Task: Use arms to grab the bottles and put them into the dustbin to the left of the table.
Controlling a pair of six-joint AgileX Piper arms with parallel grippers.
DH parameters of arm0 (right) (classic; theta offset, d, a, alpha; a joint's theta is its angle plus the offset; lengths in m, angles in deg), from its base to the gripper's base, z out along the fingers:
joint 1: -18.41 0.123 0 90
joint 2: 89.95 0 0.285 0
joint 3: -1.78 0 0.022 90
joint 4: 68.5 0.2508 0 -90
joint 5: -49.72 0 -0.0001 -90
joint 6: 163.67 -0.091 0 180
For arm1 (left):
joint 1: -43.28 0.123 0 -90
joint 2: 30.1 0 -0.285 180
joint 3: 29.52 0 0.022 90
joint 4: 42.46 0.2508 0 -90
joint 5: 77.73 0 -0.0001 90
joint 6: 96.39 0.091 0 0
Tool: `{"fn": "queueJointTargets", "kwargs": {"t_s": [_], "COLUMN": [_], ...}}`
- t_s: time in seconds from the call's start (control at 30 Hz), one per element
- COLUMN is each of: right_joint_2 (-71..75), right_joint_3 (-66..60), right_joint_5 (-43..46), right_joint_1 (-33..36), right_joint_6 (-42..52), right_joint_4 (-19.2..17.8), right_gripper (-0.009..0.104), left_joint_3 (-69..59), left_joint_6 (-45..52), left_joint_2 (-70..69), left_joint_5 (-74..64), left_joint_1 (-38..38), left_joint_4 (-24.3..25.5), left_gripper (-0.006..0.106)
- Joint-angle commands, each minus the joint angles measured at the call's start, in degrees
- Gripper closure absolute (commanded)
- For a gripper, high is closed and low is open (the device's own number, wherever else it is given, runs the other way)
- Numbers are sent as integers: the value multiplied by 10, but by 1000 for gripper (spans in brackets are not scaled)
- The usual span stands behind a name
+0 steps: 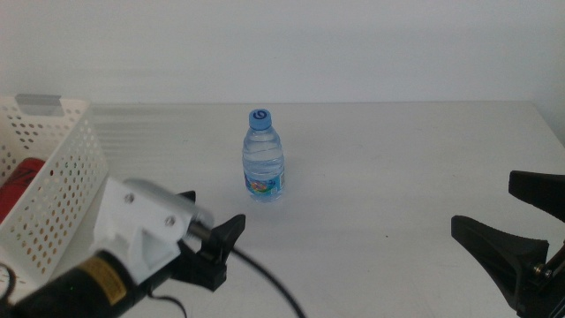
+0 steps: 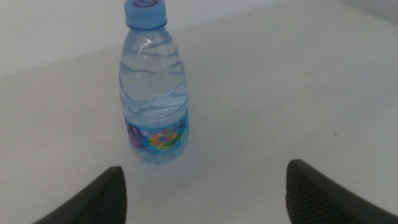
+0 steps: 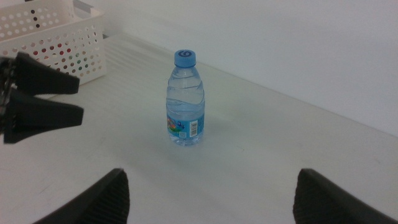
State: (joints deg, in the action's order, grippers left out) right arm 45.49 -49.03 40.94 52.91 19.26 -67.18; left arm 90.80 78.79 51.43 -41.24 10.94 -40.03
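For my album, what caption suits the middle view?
Water bottle upright on table between two open grippers, left and right.

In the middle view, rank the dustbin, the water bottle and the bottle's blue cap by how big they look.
1. Dustbin, largest, though cut off by the picture's edge.
2. Water bottle.
3. Blue cap, smallest.

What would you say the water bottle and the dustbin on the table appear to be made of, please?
The water bottle looks like thin clear plastic: see-through ribbed walls, opaque blue cap, glossy printed label. The dustbin seems to be white moulded plastic with a smooth finish and rows of punched round holes.
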Motion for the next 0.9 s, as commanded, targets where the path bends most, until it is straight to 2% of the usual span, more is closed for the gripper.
{"fn": "queueJointTargets", "kwargs": {"t_s": [0.0, 0.23, 0.33, 0.43, 0.6, 0.87], "right_joint_2": [1, 1, 1, 1, 1, 1], "right_joint_3": [16, 16, 16, 16, 16, 16], "right_joint_5": [44, 44, 44, 44, 44, 44], "right_joint_1": [2, 2, 2, 2, 2, 2], "right_joint_6": [2, 2, 2, 2, 2, 2], "right_joint_4": [-3, -3, -3, -3, -3, -3], "right_gripper": [21, 21, 21, 21, 21, 21], "left_joint_3": [-22, -53, -44, -17, 33, 110], "left_joint_6": [-6, -5, -9, -14, -11, -46], "left_joint_2": [3, 84, 123, 155, 197, 260], "left_joint_5": [146, 298, 356, 352, 347, 327], "left_joint_1": [-1, -1, -1, 0, 8, 61], "left_joint_4": [-9, -48, -64, -73, -73, 3], "left_gripper": [21, 21, 17, 12, 11, 11]}}
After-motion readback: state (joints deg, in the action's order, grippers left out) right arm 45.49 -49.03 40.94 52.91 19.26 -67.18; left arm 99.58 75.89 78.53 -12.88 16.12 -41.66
